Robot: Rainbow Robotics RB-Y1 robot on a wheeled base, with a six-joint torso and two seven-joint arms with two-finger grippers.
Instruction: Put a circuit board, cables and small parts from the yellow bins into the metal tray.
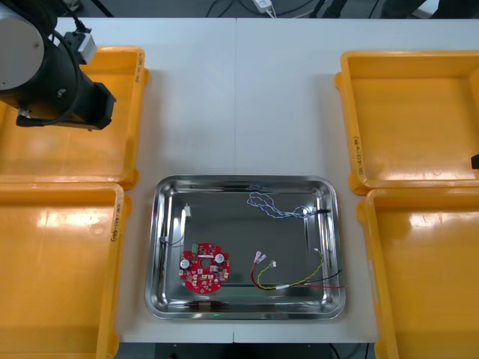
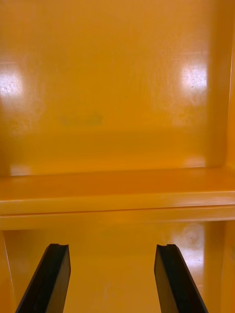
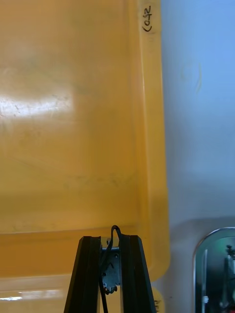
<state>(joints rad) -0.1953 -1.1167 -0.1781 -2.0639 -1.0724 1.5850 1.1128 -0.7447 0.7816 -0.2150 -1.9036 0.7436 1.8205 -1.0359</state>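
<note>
Over the tabletop's (image 1: 194, 112) 10 o'clock yellow bin (image 3: 58, 122), the left gripper (image 3: 110, 240) pinches a small metal part (image 3: 111, 271) (with a black cable (image 3: 114, 231)); the right gripper (image 2: 112, 252) hangs spread at 3 o'clock.

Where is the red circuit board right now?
Front view: the circuit board lies in the metal tray, near-left part, left of the red and yellow cable.

Left tool (image 3: 110, 239) pinches, seemingly, a small metal part (image 3: 111, 273); right tool (image 2: 112, 247) gapes.

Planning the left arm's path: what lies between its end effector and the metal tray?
Left wrist view: the left end effector, shut on a small metal part, is parted from the metal tray by the yellow bin's rim and bare table.
</note>
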